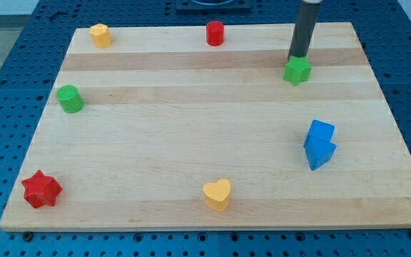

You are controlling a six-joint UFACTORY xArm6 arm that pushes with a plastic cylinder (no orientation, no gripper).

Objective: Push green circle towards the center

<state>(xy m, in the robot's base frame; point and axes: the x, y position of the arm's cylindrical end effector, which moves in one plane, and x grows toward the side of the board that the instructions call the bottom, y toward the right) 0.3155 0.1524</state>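
My tip (298,56) stands at the upper edge of the green star block (297,71), at the view's upper right; I cannot tell if they touch. There is no claw, only a dark rod. The green round block (70,98) sits far off, near the left edge of the wooden table (191,135).

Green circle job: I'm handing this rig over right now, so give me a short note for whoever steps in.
My tip sits at the view's upper right, right behind the green star, far from the target.
The green circle stands near the board's left edge, apart from every other block.
Done: nothing visible; the circle is not near the center.
Left: bring my tip round to the circle's left side, then push it rightward to the middle.
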